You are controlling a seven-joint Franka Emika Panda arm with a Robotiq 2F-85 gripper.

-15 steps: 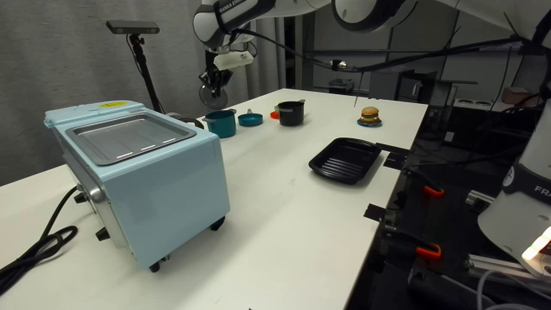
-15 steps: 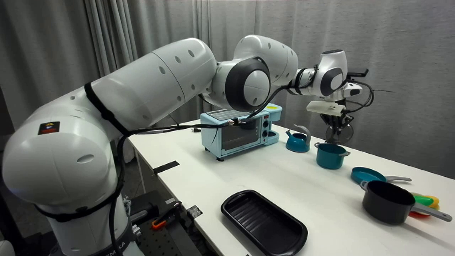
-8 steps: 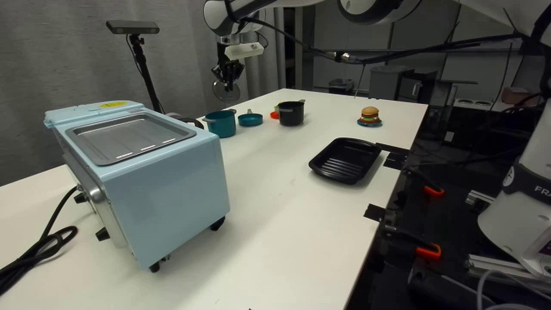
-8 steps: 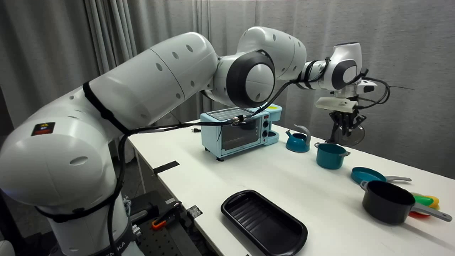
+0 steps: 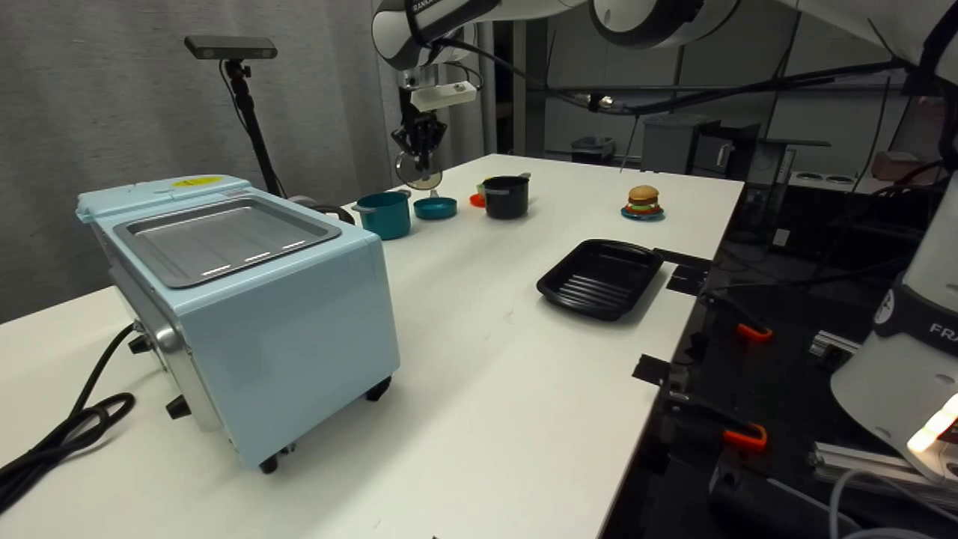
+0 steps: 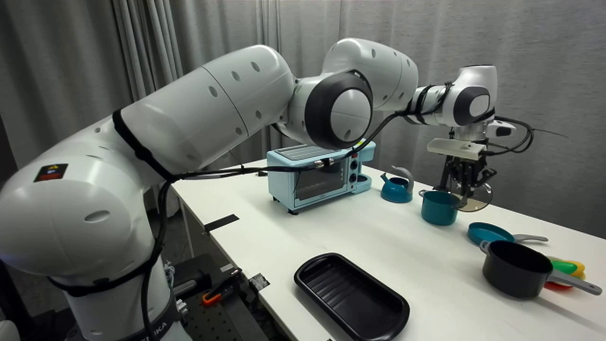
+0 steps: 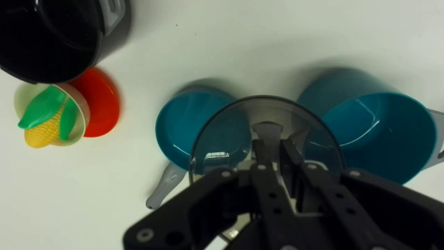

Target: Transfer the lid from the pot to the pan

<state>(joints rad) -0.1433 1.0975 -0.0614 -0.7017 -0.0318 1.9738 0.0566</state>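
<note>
The lid is a smoky see-through disc with a dark rim and a grey knob [image 7: 225,139]. My gripper [image 7: 272,144] is shut on its knob. The lid hangs tilted in the air; it shows in both exterior views [image 5: 406,171] [image 6: 478,202]. The teal pot [image 7: 388,139] stands uncovered, right of the lid in the wrist view, also in an exterior view [image 6: 438,208]. The shallow teal pan [image 7: 184,121] with a grey handle lies left of the lid, partly seen through it; it also shows in both exterior views [image 5: 435,209] [image 6: 485,233]. The lid is apart from the pan.
A black saucepan [image 6: 516,270] stands close beside the pan. A toy corn [image 7: 47,121] in a pale bowl and a red dish [image 7: 100,104] lie near it. A teal kettle [image 6: 396,190], blue toaster oven [image 6: 317,177], black ridged tray [image 6: 352,293] and toy burger [image 5: 642,201] are on the table.
My gripper has carried the lid from behind the pot sideways toward the pan, and lower over the last half second. The pot and pan have not moved.
</note>
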